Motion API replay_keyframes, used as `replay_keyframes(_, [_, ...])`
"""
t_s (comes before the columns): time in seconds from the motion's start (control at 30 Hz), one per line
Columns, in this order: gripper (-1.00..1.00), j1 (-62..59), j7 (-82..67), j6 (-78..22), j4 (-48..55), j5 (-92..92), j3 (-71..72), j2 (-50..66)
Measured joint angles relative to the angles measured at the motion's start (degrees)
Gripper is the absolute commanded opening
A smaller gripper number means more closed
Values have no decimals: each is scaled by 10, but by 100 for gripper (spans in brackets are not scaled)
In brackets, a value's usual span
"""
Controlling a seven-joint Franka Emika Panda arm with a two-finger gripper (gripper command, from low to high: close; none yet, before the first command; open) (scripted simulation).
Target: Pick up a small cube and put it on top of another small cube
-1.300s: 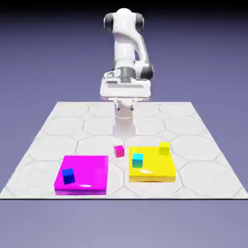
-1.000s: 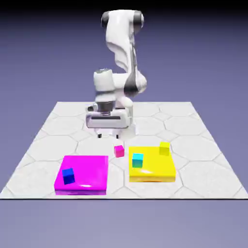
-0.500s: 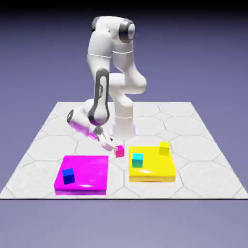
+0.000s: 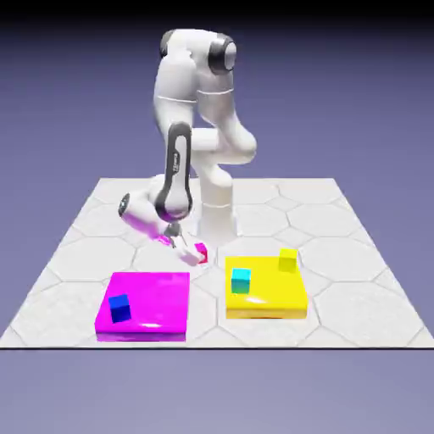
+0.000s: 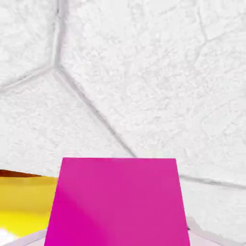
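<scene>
A small magenta cube (image 4: 202, 251) hangs just above the tiled table, between the two platforms, and my gripper (image 4: 196, 254) is shut on it, tilted in from the exterior view's left. In the hand view the magenta cube (image 5: 117, 202) fills the bottom middle and hides both fingertips. A cyan cube (image 4: 242, 280) and a yellow cube (image 4: 288, 259) rest on the yellow platform (image 4: 271, 301). On the magenta platform (image 4: 161, 292) sits a blue cube (image 4: 119, 308).
The white hexagon-tiled table (image 4: 339, 246) spreads around both platforms. A strip of the yellow platform (image 5: 21, 202) shows at the hand view's lower left, beside the held cube. The arm's base column (image 4: 216, 216) stands behind the cubes.
The arm swung down and to the exterior view's left, its hand tilting toward the magenta cube. The fingers closed on it, and the cube has risen slightly off the table.
</scene>
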Motion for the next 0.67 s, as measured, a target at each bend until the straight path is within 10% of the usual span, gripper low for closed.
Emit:
replay_keyframes(0.37, [-100,174,269,14,-11,193,157,-179])
replay_keyframes(0.57, [-100,219,182,85,1,317,195,-76])
replay_keyframes(0.6, [100,220,179,87,2,321,196,-72])
replay_keyframes(0.67, [100,219,180,87,2,320,196,-72])
